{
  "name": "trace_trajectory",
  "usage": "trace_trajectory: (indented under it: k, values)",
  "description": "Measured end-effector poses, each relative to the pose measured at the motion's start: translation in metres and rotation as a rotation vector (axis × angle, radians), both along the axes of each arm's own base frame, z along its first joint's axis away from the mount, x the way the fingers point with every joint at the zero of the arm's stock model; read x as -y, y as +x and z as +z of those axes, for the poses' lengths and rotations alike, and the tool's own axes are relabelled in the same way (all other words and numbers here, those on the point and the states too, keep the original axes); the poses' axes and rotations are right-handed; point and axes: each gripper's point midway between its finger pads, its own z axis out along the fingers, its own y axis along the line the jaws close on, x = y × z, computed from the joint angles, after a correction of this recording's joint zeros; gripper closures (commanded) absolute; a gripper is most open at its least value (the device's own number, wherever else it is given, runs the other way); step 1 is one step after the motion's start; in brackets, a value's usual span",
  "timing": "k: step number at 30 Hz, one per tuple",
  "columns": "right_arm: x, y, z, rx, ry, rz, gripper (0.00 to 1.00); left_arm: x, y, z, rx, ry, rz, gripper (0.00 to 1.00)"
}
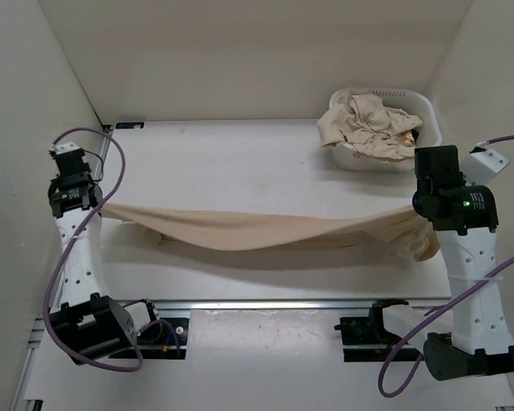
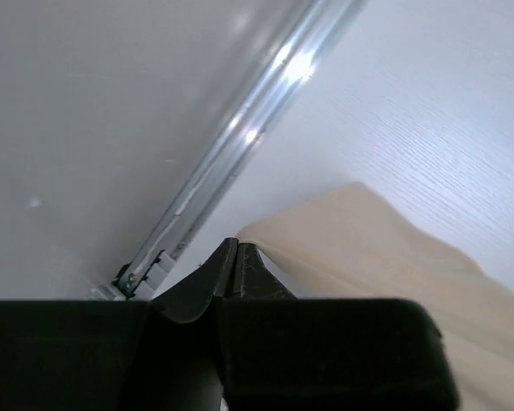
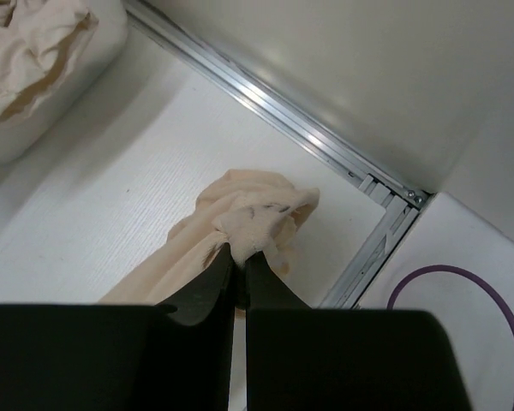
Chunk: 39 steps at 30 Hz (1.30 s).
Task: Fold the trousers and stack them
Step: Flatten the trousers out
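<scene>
A pair of beige trousers hangs stretched between my two grippers above the white table, sagging in the middle. My left gripper is shut on the left end of the trousers; in the left wrist view the cloth runs off to the right from the closed fingertips. My right gripper is shut on the bunched right end; in the right wrist view a wad of the fabric sticks out above the fingertips.
A white basket at the back right holds more crumpled beige trousers, also seen in the right wrist view. Enclosure walls stand left, right and behind. An aluminium rail runs along the near edge. Purple cables trail from both arms.
</scene>
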Motion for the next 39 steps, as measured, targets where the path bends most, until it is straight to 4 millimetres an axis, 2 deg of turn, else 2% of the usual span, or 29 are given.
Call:
trace_trajectory:
  k: [4,7,10,13,15,17,18,20,21,23,27,32,33,34,35,36,37,38,39]
  values:
    - [0.007,-0.009,0.027,0.062,-0.021,-0.031,1.0,-0.028,-0.023,0.032,0.072,0.024,0.108,0.86]
    - [0.015,-0.019,0.05,0.133,-0.045,-0.056,1.0,-0.039,-0.03,0.046,0.097,0.023,0.144,0.86]
    - [0.021,-0.025,0.058,0.147,-0.082,-0.065,1.0,-0.043,-0.018,0.052,0.101,0.004,0.131,0.86]
    - [0.023,-0.01,0.055,0.121,-0.121,-0.07,1.0,-0.048,0.02,0.049,0.072,-0.027,0.088,0.86]
    - [0.023,0.016,0.04,0.058,-0.145,-0.069,1.0,-0.048,0.046,0.038,0.04,-0.052,0.055,0.86]
    - [0.022,0.047,0.016,-0.01,-0.147,-0.068,1.0,-0.046,0.074,0.019,-0.008,-0.076,0.023,0.86]
    - [0.023,0.066,-0.002,-0.058,-0.136,-0.069,1.0,-0.045,0.088,0.008,-0.034,-0.087,0.006,0.86]
    - [0.031,0.091,-0.038,-0.137,-0.106,-0.089,1.0,-0.039,0.113,-0.016,-0.091,-0.111,-0.026,0.86]
    - [0.037,0.101,-0.058,-0.183,-0.084,-0.102,1.0,-0.037,0.124,-0.025,-0.109,-0.118,-0.037,0.86]
    - [0.045,0.116,-0.085,-0.241,-0.051,-0.115,1.0,-0.034,0.147,-0.044,-0.141,-0.129,-0.059,0.86]
    - [0.053,0.135,-0.107,-0.271,-0.01,-0.124,1.0,-0.029,0.191,-0.075,-0.176,-0.145,-0.097,0.86]
    - [0.056,0.158,-0.103,-0.239,0.012,-0.114,1.0,-0.012,0.211,-0.103,-0.224,-0.151,-0.135,0.86]
    - [0.057,0.161,-0.103,-0.243,0.013,-0.111,0.97,-0.007,0.216,-0.105,-0.226,-0.147,-0.145,0.86]
    - [0.058,0.164,-0.104,-0.247,0.013,-0.11,0.9,-0.005,0.22,-0.105,-0.224,-0.143,-0.151,0.82]
    - [0.059,0.167,-0.107,-0.26,0.017,-0.104,0.83,-0.002,0.226,-0.105,-0.219,-0.138,-0.157,0.66]
    - [0.059,0.17,-0.109,-0.266,0.02,-0.1,0.55,0.001,0.233,-0.105,-0.215,-0.129,-0.169,0.54]
    - [0.059,0.173,-0.113,-0.279,0.022,-0.089,0.33,0.003,0.238,-0.105,-0.207,-0.128,-0.169,0.4]
    - [0.059,0.176,-0.116,-0.295,0.024,-0.078,0.19,0.004,0.243,-0.104,-0.199,-0.118,-0.173,0.26]
    - [0.059,0.177,-0.119,-0.312,0.026,-0.064,0.13,0.005,0.248,-0.103,-0.193,-0.108,-0.175,0.24]
